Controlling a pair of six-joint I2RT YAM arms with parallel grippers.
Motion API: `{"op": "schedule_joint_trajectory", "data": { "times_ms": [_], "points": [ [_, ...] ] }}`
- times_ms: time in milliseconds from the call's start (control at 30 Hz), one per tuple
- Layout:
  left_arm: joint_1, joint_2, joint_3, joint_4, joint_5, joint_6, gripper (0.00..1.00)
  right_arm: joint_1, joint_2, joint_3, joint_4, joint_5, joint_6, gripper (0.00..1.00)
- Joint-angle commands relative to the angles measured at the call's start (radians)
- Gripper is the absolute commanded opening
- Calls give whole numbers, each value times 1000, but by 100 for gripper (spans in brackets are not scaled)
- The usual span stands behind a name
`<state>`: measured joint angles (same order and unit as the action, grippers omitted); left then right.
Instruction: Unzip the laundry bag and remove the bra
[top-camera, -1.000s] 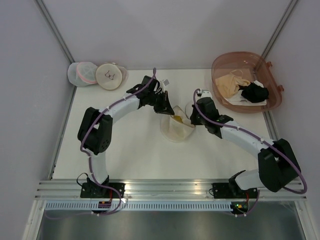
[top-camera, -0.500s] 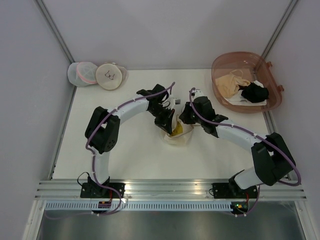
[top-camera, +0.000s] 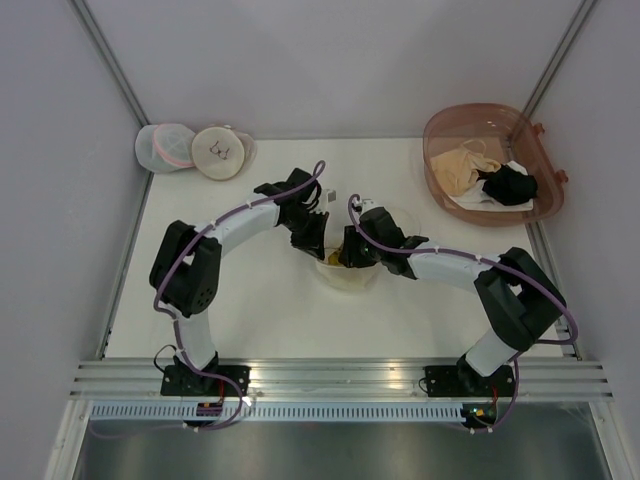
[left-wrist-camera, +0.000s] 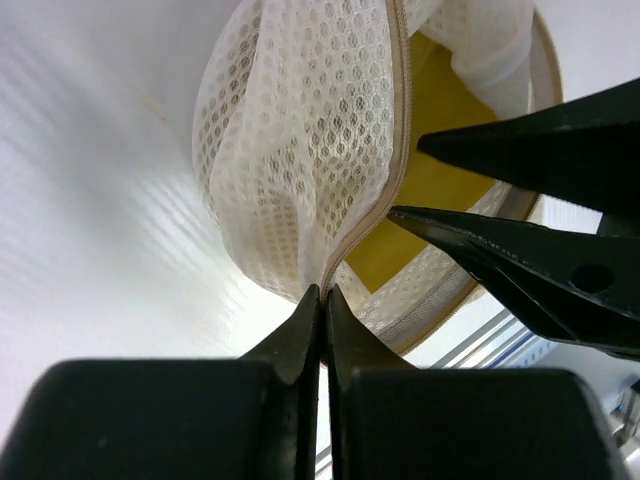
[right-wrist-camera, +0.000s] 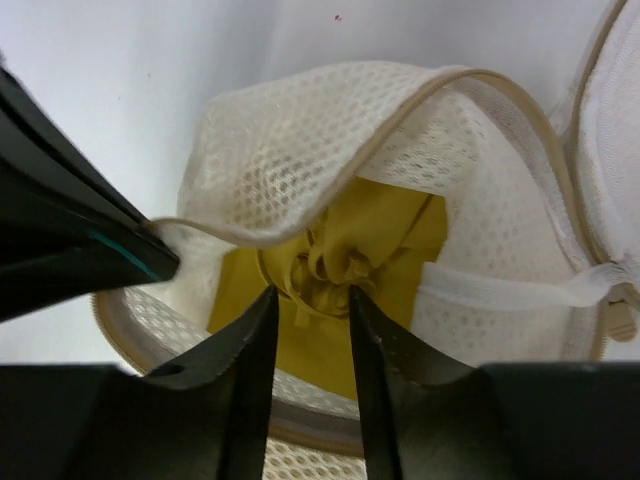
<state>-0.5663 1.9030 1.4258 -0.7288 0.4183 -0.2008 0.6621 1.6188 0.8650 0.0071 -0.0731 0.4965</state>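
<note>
The cream mesh laundry bag (top-camera: 352, 278) lies mid-table with its rim zipper open. My left gripper (top-camera: 318, 247) is shut on the bag's zipper edge (left-wrist-camera: 345, 225) and holds the upper flap up; its tips (left-wrist-camera: 322, 292) pinch the mesh. The mustard-yellow bra (right-wrist-camera: 335, 262) sits bunched inside the bag (right-wrist-camera: 290, 140) and also shows in the left wrist view (left-wrist-camera: 440, 180). My right gripper (right-wrist-camera: 310, 292) is open inside the opening, a fingertip on each side of the bra's bunched fabric. In the top view it (top-camera: 346, 256) is at the bag's mouth.
A pink translucent basket (top-camera: 437, 128) at the back right holds a pale beige garment (top-camera: 462, 165) and a black garment (top-camera: 507, 185). At the back left lie a white mesh bag with pink trim (top-camera: 165, 147) and a cream disc bag with a bra drawing (top-camera: 218, 152).
My right gripper has moved left into the bag's opening, onto the yellow bra. My left gripper has shifted with the bag's edge and the bag sits lower and flatter.
</note>
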Motion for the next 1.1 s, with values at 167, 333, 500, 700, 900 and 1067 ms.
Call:
{"op": "schedule_joint_trajectory", "data": {
  "times_ms": [167, 333, 500, 700, 900, 1067],
  "points": [
    [-1, -186, -154, 193, -153, -229, 2, 10, -48, 40, -53, 67, -58, 48],
    [-30, -188, -191, 229, -121, -258, 2, 13, 13, 61, -42, 124, -72, 48],
    [-69, -185, -232, 270, -92, -290, 2, 24, 148, 127, -16, 151, -82, 49],
    [-70, -214, -272, 289, -104, -305, 2, 37, 178, 135, -16, 179, -84, 33],
    [-69, -232, -286, 290, -154, -308, 2, 37, 76, 85, -16, 148, -88, 1],
    [-57, -242, -295, 290, -225, -327, 2, 37, -126, 51, -65, 20, -102, 0]
  ]
}}
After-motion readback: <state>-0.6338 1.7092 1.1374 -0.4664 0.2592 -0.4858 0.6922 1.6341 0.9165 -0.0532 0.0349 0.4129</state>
